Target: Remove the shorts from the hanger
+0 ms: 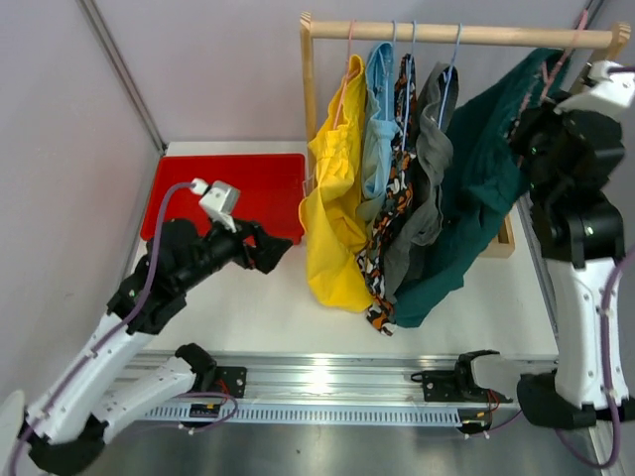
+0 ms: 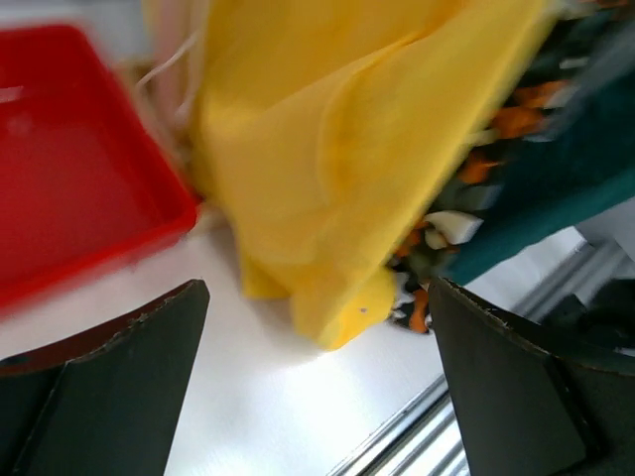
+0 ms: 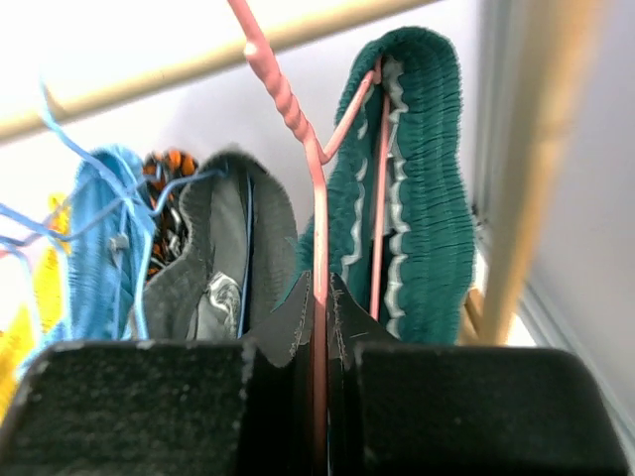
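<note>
Right arm reared up tall, right gripper (image 3: 319, 297) clenched on pink hanger (image 3: 298, 119) wire of teal shorts (image 1: 476, 198); left arm stretched low, left gripper (image 1: 270, 248) released, spread wide, just short of yellow shorts (image 1: 335, 208); all five pairs hanging on wooden rail (image 1: 466, 34)

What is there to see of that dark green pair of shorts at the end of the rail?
The dark teal shorts look like soft fabric with a ribbed, gathered waistband. They hang rightmost on the wooden rail, waistband over a pink hanger, draping slantwise down and left against the grey shorts. The right gripper is shut on the hanger's wire.
</note>
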`<action>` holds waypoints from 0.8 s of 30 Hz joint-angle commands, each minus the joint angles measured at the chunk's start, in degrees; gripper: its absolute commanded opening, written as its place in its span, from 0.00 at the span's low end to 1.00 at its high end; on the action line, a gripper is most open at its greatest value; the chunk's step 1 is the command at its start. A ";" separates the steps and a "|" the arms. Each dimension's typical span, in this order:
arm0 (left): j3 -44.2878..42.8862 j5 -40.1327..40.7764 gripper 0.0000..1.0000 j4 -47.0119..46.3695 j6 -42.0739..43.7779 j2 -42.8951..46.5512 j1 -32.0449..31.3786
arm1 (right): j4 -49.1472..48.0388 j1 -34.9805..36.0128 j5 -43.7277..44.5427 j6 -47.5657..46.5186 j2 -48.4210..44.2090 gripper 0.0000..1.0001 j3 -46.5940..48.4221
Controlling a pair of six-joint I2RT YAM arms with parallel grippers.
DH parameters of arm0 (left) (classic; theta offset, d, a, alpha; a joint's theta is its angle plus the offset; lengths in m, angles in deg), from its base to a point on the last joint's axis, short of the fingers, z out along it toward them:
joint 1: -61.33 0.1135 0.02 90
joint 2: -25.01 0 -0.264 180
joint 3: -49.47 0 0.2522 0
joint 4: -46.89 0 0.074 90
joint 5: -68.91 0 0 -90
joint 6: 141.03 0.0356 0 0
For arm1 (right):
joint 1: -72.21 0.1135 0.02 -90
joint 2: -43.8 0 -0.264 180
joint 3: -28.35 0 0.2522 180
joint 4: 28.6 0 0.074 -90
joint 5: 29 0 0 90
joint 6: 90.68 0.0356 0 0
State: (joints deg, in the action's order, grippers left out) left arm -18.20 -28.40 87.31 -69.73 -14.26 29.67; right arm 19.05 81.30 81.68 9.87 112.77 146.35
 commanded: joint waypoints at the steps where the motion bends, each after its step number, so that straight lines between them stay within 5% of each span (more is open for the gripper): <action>1: -15.91 11.69 0.99 -2.31 6.74 -8.15 -14.36 | 1.26 0.85 5.77 1.75 -4.89 0.00 -0.44; 5: -22.99 20.13 0.99 -3.97 11.31 -16.86 -29.84 | 4.69 2.51 8.57 3.25 -8.85 0.00 -5.44; 13: -30.72 18.02 0.99 -16.19 14.65 -34.89 -47.50 | 10.67 7.96 7.78 9.84 -9.73 0.00 -9.94; 24: -41.71 21.28 0.99 -22.79 16.85 -53.19 -51.48 | 15.94 14.91 11.57 11.87 -10.60 0.00 -6.07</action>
State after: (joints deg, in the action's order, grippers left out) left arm -55.25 -9.85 69.93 -54.41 -67.50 -21.94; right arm 36.10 95.61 90.62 20.55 104.71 137.22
